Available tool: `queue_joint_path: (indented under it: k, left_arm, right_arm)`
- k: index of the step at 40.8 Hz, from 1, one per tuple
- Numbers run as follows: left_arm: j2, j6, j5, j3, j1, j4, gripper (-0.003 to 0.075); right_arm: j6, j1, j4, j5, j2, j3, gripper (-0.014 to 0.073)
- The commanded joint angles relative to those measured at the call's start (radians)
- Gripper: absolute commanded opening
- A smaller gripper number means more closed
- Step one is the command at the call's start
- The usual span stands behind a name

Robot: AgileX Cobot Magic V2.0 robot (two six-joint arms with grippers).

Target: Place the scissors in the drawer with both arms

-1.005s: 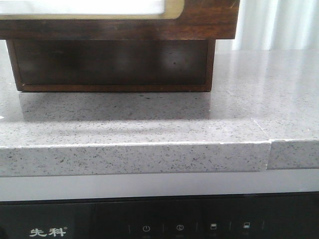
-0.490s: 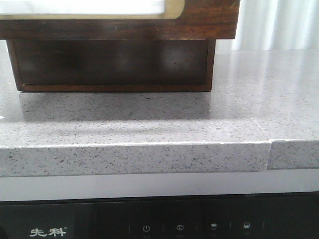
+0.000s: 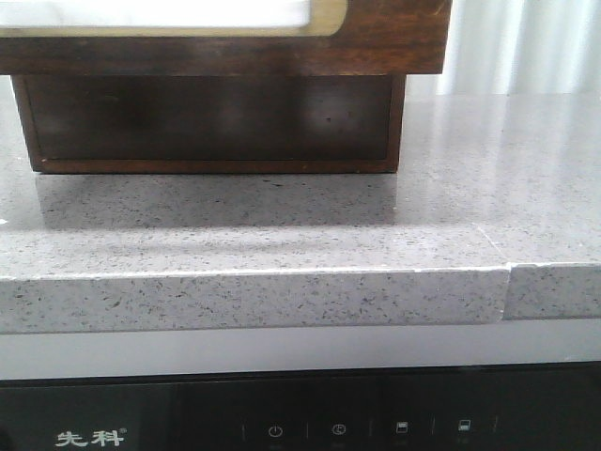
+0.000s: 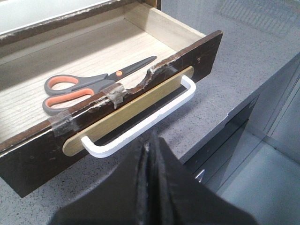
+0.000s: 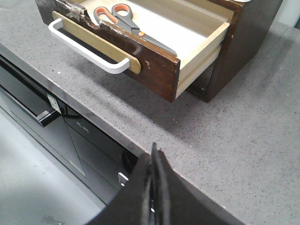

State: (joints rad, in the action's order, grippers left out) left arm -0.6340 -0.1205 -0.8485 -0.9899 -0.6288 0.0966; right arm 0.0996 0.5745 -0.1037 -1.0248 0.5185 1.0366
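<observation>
"先科" on black appliance panel [image 3: 282, 423], btm left.

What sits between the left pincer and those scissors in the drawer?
In the left wrist view, the drawer front stands between the shut left pincer and the scissors, with its white handle and tan plate.

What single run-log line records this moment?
scissors: lying inside drawer | drawer: open | left hand: shut, empty | right hand: shut, empty
</observation>
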Motion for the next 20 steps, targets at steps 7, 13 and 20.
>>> queue_joint_path:
  k: [7,13,20]
  left_arm:
    - [0.066,0.012,0.170,0.076,0.110,-0.011,-0.0020]
    - [0.172,0.012,0.395,0.280,0.265,-0.011,-0.0020]
    - [0.318,0.012,0.652,0.555,0.434,-0.011,-0.0020]
  right_arm:
    - [0.002,-0.006,0.006,0.080,0.008,0.022,-0.0068]
    - [0.002,-0.006,0.006,0.080,0.008,0.022,-0.0068]
    - [0.002,-0.006,0.006,0.080,0.008,0.022,-0.0068]
